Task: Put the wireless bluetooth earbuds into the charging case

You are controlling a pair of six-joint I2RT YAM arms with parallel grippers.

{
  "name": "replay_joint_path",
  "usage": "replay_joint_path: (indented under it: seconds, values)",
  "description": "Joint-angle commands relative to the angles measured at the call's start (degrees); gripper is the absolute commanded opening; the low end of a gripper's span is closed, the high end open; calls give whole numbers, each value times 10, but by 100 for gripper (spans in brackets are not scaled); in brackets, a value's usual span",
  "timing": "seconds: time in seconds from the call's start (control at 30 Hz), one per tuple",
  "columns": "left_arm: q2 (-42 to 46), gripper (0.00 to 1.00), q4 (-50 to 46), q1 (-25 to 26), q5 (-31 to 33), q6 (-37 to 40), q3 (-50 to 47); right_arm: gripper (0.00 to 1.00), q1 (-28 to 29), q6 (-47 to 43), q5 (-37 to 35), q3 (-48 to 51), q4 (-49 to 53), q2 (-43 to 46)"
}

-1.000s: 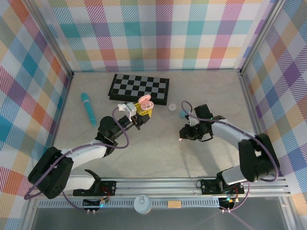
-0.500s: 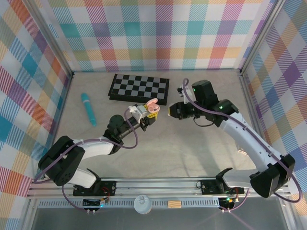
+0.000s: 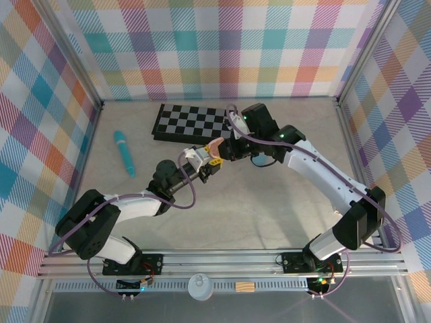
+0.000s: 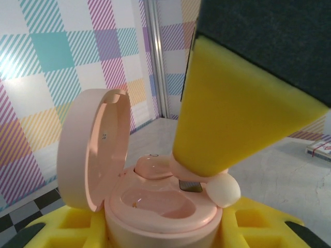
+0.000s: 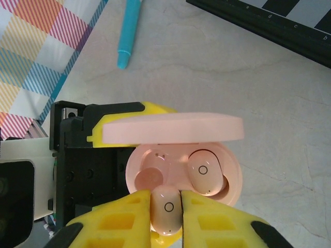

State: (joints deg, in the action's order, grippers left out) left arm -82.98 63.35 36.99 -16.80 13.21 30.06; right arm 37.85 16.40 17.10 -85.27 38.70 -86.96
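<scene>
Now the step in hand looks like seating the second pink earbud (image 5: 167,205): the right gripper (image 5: 166,219) pinches it between its yellow fingers just over the near rim of the open pink case (image 5: 234,181). The left gripper (image 3: 206,160) clamps that case and holds it up with the lid (image 5: 173,128) tipped back. One seated earbud (image 5: 202,172) already fills its well, so the next move probably calls for easing the pinched one forward and down into the empty well (image 5: 149,178) beside it, then letting go.
</scene>
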Motion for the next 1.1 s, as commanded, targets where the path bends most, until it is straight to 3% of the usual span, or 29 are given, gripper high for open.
replay_joint_path:
  seconds: [0.0, 0.83, 1.07]
  values:
    - [2, 29, 13, 4, -6, 14, 13, 18, 1, -14, 2, -29, -5, -4]
    - [9, 29, -2, 5, 9, 0, 23, 18, 12, -14, 22, -32, -21, -41]
    - [8, 29, 3, 5, 9, -7, 24, 28, 16, -17, 14, -29, -12, -32]
